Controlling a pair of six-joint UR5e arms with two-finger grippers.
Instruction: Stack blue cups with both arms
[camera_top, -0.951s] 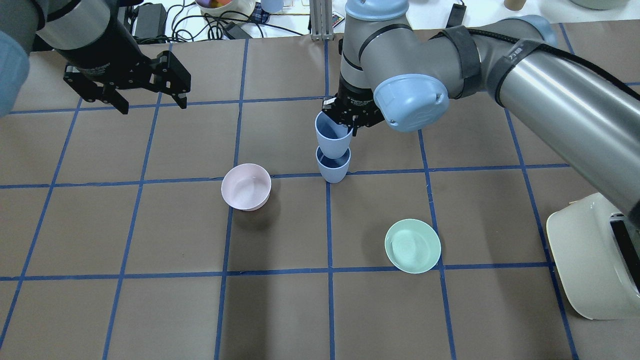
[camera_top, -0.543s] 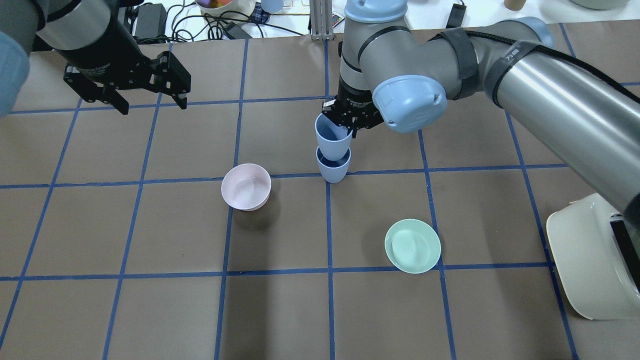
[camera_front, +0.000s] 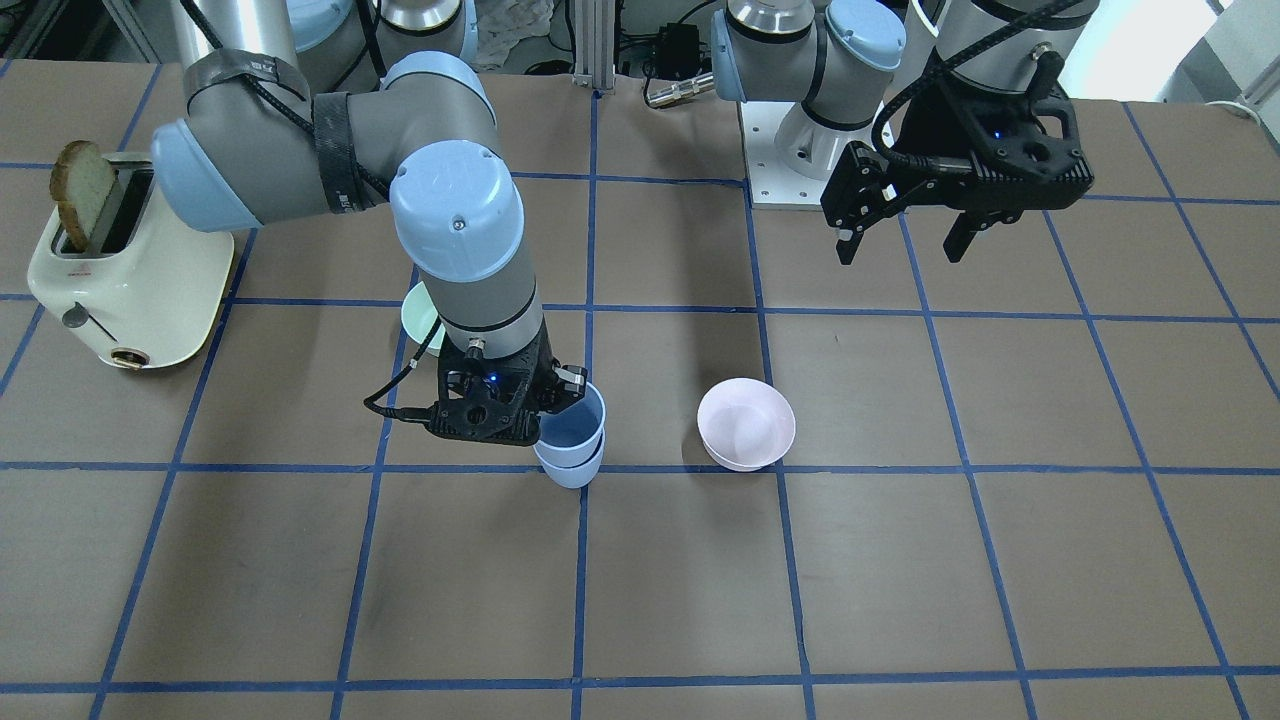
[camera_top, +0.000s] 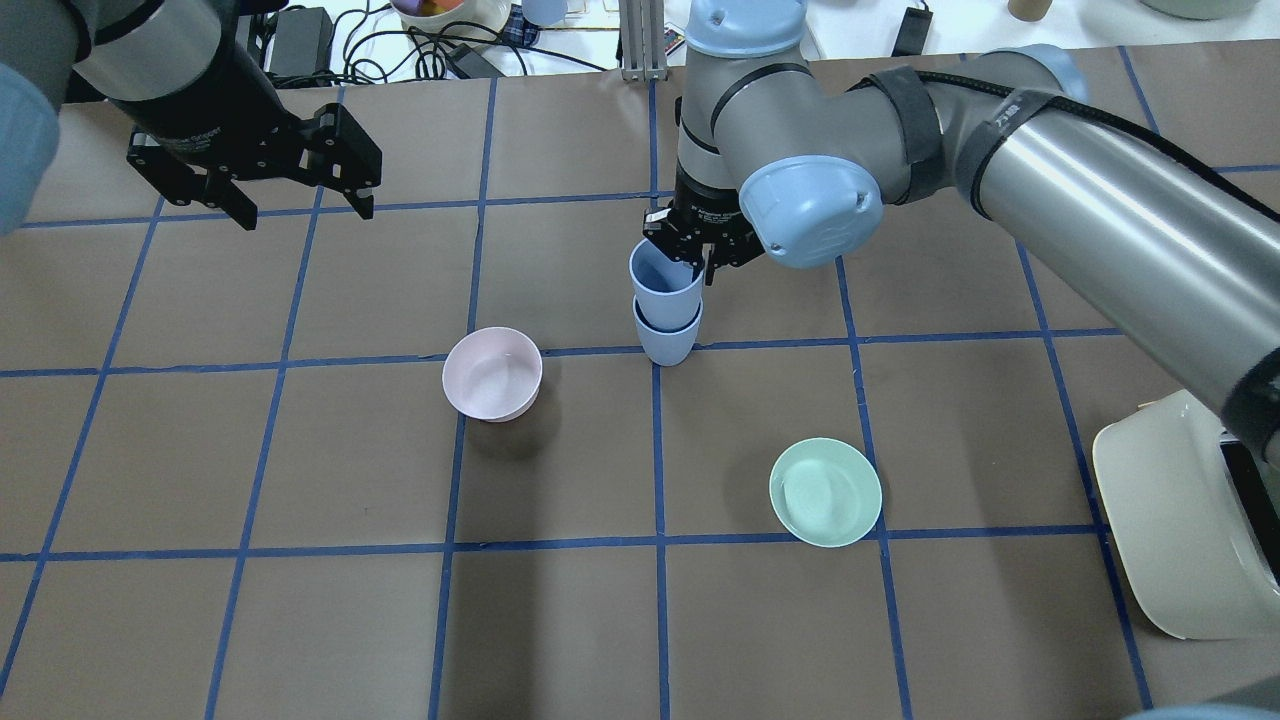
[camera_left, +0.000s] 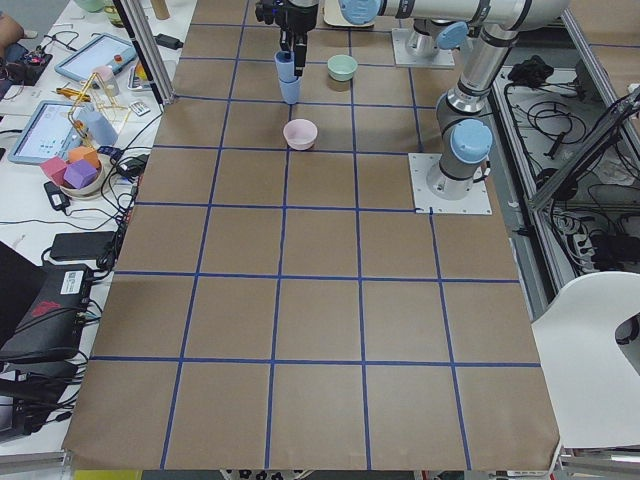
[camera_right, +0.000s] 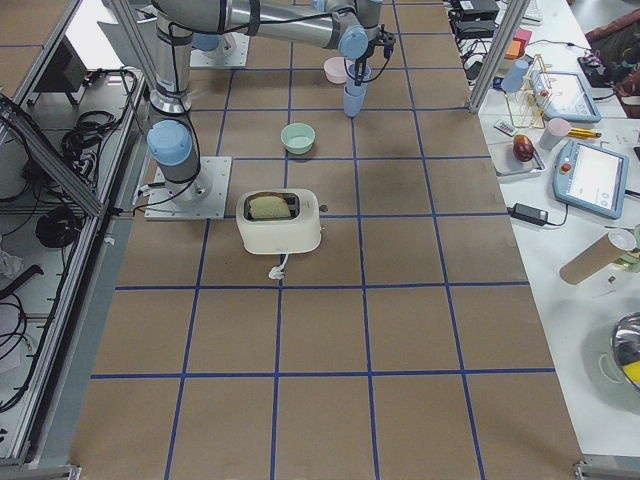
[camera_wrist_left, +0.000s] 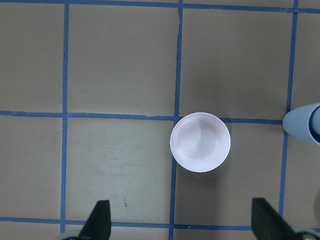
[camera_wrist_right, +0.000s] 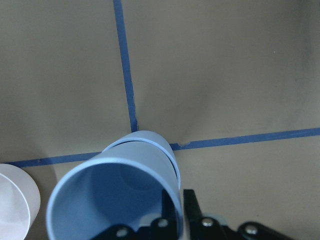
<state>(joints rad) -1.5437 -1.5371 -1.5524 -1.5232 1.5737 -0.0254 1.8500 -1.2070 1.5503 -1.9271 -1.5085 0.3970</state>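
The upper blue cup (camera_top: 664, 281), a small matte light-blue handleless tumbler, sits nested in the lower blue cup (camera_top: 668, 343), its twin. The lower one stands upright on a crossing of blue tape lines near the middle of the bench (camera_top: 300, 450), which is brown paper with a taped grid. The upper cup leans slightly and rises well above the lower rim.

The lower cup's inside is covered. In the right wrist view only a thin arc of its rim shows behind the upper cup's mouth, so how deep the nesting goes cannot be told.

The right end effector (camera_top: 697, 262) pinches the upper cup's wall at the rim. Its fingertips show near the wrist view's lower edge, and from across the bench its black body hides part of the cup. The right arm reaches in from the robot's right with its wrist turned straight down over the cups.

The left end effector (camera_top: 305, 212) hangs high and points down, fingers spread wide and empty. Its wrist view looks onto the pale pink round bowl (camera_wrist_left: 200, 142) — the cups are clipped at that view's right edge.

The pink bowl stands near the cups on the robot's left, not touching them. A mint-green shallow bowl (camera_top: 825, 492) lies nearer the robot on its right, and from the front it is mostly hidden behind the right arm. A cream toaster (camera_front: 130, 270) holding a bread slice (camera_front: 80, 190) is cut off at the overhead view's edge.
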